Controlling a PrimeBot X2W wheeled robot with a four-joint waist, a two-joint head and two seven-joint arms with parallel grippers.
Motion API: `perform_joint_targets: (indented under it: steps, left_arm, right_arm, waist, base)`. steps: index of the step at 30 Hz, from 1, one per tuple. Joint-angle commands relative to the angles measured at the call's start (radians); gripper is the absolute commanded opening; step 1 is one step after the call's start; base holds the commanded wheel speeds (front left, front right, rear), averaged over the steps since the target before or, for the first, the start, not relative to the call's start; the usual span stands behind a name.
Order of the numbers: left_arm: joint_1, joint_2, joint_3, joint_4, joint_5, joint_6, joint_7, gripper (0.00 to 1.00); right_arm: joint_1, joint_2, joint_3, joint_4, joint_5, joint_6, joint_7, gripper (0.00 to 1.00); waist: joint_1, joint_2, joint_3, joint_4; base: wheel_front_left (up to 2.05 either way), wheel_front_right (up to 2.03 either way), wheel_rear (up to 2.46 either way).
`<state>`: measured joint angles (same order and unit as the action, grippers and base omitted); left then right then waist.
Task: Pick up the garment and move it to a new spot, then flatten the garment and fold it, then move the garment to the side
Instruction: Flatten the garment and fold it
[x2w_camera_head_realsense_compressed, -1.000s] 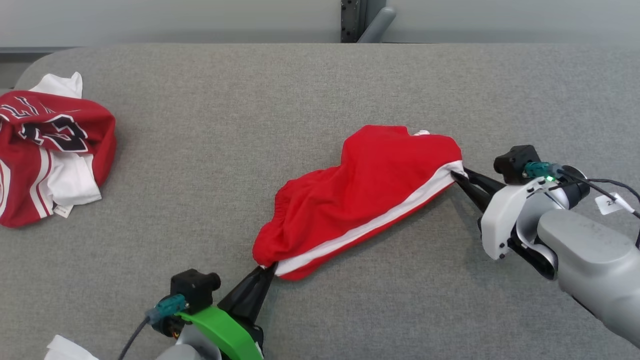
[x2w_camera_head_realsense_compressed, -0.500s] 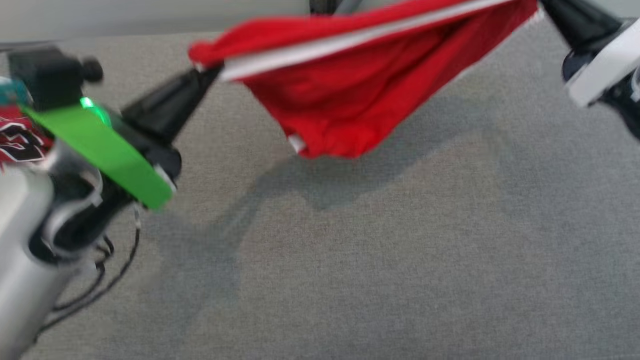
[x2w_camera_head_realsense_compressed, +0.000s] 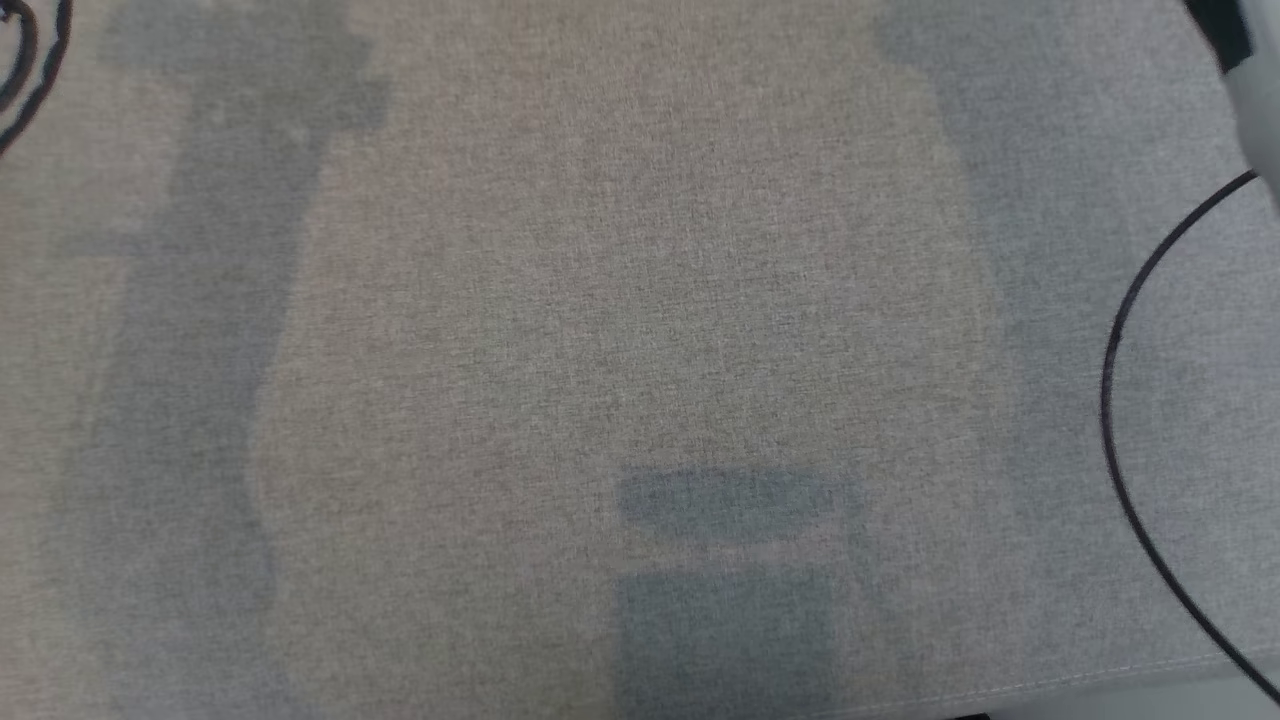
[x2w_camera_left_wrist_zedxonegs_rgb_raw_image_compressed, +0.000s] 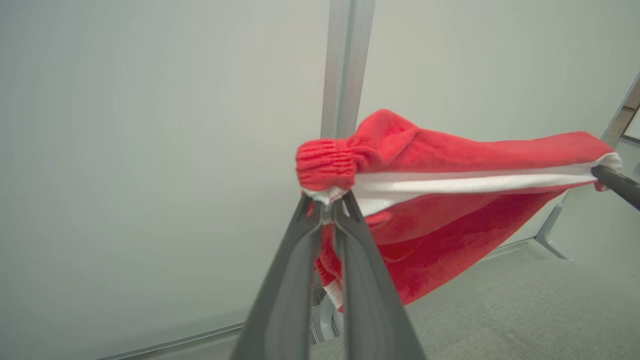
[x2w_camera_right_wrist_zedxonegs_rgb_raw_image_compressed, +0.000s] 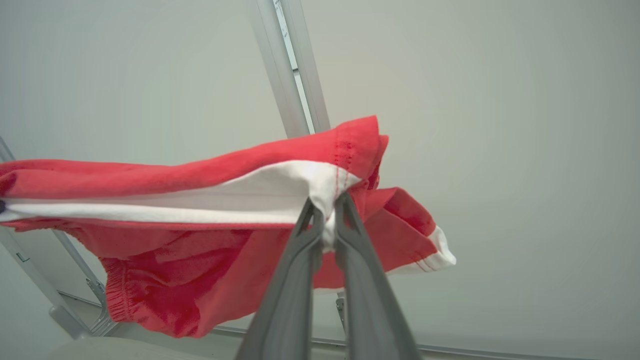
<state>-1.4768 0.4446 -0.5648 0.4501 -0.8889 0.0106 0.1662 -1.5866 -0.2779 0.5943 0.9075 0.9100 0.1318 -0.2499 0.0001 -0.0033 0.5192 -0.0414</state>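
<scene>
**Red shorts (x2w_camera_left_wrist_zedxonegs_rgb_raw_image_compressed: 450, 150) stretched aloft between both grippers**

The left gripper (x2w_camera_left_wrist_zedxonegs_rgb_raw_image_compressed: 327, 204) clamps the elastic waistband corner, the right gripper (x2w_camera_right_wrist_zedxonegs_rgb_raw_image_compressed: 327, 212) the white-striped hem. Metal post (x2w_camera_left_wrist_zedxonegs_rgb_raw_image_compressed: 345, 65) behind; black cable (x2w_camera_head_realsense_compressed: 1120, 380) at the right of the grey table (x2w_camera_head_realsense_compressed: 640, 300).

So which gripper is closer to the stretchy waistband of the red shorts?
Left. The left gripper pinches the red shorts right at the waistband; the right gripper pinches the white stripe at the far hem.
</scene>
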Motion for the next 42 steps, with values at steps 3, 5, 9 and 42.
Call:
perform_joint_targets:
  steps: [3,5,9,42]
  left_arm:
    - [0.025,-0.035,-0.034,0.123,0.046,-0.044,-0.093,0.00]
    - [0.065,-0.056,-0.058,0.187,0.057,-0.073,-0.147,0.00]
    - [0.167,-0.081,-0.093,0.277,0.041,-0.117,-0.227,0.00]
    - [0.933,0.159,-0.306,-0.356,-0.144,0.051,-0.379,0.00]
  right_arm:
    - [0.051,0.068,0.004,0.035,-0.049,-0.002,-0.015,0.00]
    - [0.103,0.087,0.016,0.015,-0.072,-0.002,-0.015,0.00]
    - [0.247,0.097,0.078,-0.043,-0.103,-0.001,-0.016,0.00]
    - [0.861,-0.270,0.257,-0.496,-0.068,-0.001,-0.016,0.00]
  waist:
    - [-0.0001,0.0033,0.139,-0.066]
    - [-0.0001,0.0033,0.149,-0.066]
    - [-0.0001,0.0033,0.157,-0.061]
    - [-0.0001,0.0033,-0.221,-0.006]
  base:
    - [0.00,0.00,0.00]
    - [0.00,0.00,0.00]
    - [0.00,0.00,0.00]
    - [0.00,0.00,0.00]
